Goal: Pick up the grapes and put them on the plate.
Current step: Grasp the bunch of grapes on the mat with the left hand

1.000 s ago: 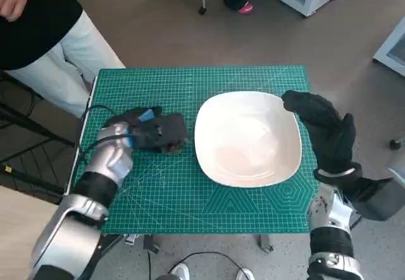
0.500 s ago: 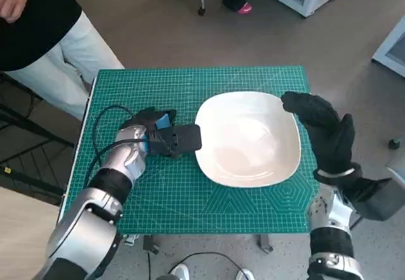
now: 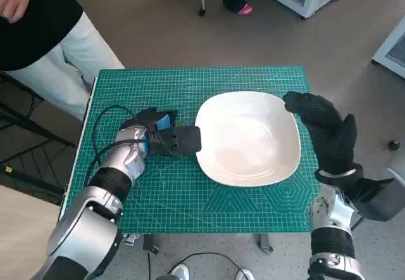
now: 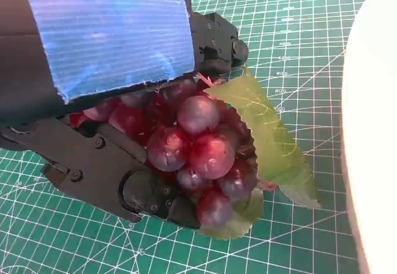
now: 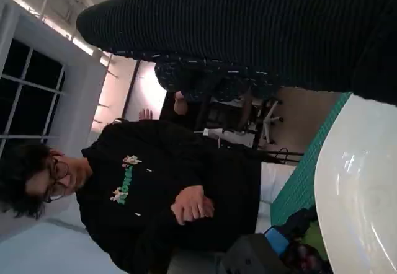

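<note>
Just beside the plate's (image 3: 248, 138) rim nearest the left arm, above the green cutting mat (image 3: 190, 83) that covers the table, the left hand (image 3: 166, 137) is at the grapes (image 4: 193, 147). Its black fingers (image 4: 118, 181) are around the dark red bunch, and a green leaf (image 4: 263, 131) sticks out toward the white rim. The head view hides the bunch under the hand, and whether it hangs clear of the mat I cannot tell. What remains includes the crossing and the release. To do that well, the hand should have a firm grip on the bunch, be high enough for the lowest grapes and the leaf to clear the raised rim, travel on toward the plate's middle, then lower before letting go, so the bunch neither rolls nor catches the edge. The right hand (image 3: 326, 131) hovers above the plate's far-right corner, fingers spread and holding nothing; it should stay put.
</note>
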